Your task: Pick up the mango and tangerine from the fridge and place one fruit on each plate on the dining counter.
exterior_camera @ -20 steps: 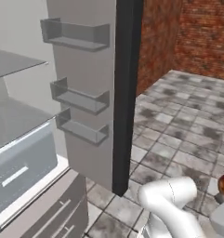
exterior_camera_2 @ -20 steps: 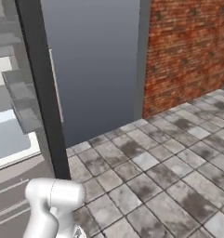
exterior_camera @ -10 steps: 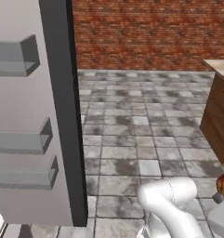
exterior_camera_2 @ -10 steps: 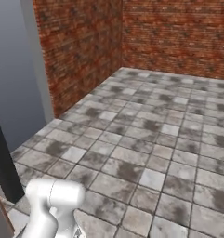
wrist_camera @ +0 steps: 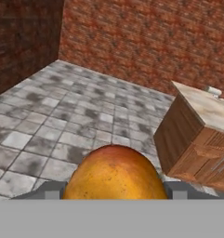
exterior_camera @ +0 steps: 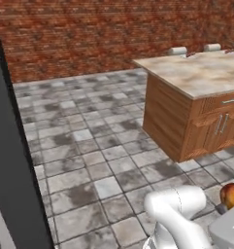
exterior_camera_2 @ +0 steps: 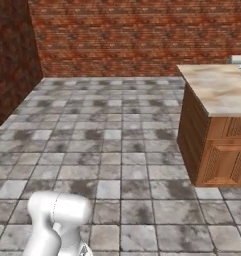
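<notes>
The mango [wrist_camera: 114, 173], orange-yellow with a reddish blush over its top, sits clamped between the two dark fingertips [wrist_camera: 52, 190] of the gripper [wrist_camera: 114, 191], one tip pressed against each flank of the fruit. In the left base view the same mango [exterior_camera: 231, 194] peeks out at the lower right edge, held low beside the white arm [exterior_camera: 179, 214], above the grey tiled floor [exterior_camera: 89, 160].

Ahead and to the right stands the dining counter [exterior_camera: 196, 73], its beige marbled top resting on a wooden base [exterior_camera: 164, 121] with cabinet doors and a drawer on the near side. Three grey cylindrical stool backrests [exterior_camera: 177, 50] rise just behind its far edge. On the far part of the countertop lie small reddish-brown bits that could be skewers, too small to make out properly. From the right base view the counter [exterior_camera_2: 217, 87] is at the right, with its wooden end panel [exterior_camera_2: 189, 132] facing the open floor.

A red brick wall [exterior_camera_2: 132, 35] closes off the room behind the counter. At the far left of the left base view, a dark grey fridge door edge [exterior_camera: 11, 165] stands upright, close to the camera.
</notes>
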